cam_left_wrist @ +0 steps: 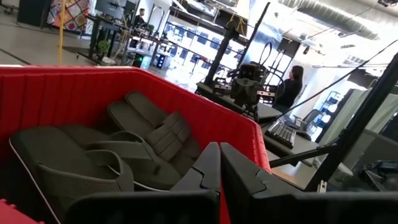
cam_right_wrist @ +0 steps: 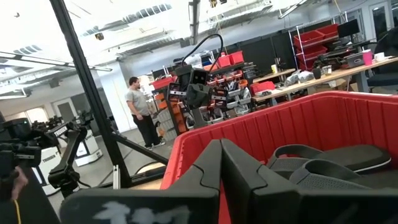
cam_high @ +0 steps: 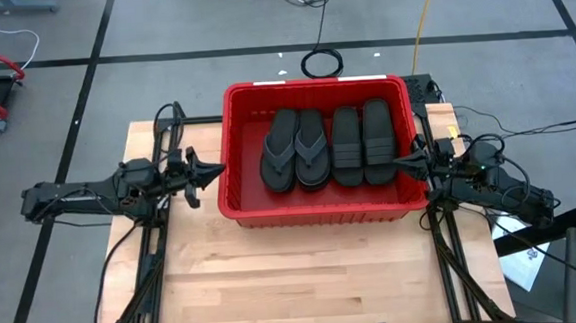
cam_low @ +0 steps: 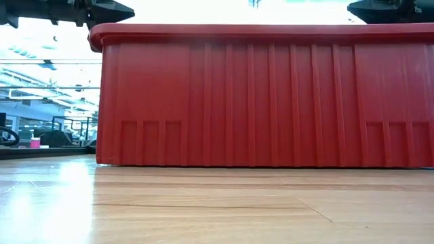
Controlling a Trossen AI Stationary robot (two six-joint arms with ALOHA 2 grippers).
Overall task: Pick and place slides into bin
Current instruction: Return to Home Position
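Pale wood counter [cam_high: 305, 281] in a workshop bears the bin [cam_high: 321, 216] of slides [cam_high: 347, 148]; left pincer [cam_high: 211, 171], right pincer [cam_high: 404, 161] pressed together.

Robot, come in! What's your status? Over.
Left end effector shut, empty, just left of bin. Right end effector shut, empty, at right rim. Four slides visible in bin. Nothing in the way.

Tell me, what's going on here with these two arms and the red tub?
Two robot arms are tasked with putting black slides into the red bin. Four slides show in it, side by side: two thong slides and two wide-strap slides. Both arms are empty: the left gripper sits shut just outside the bin's left wall, the right gripper shut at its right rim. No slide shows on the table.
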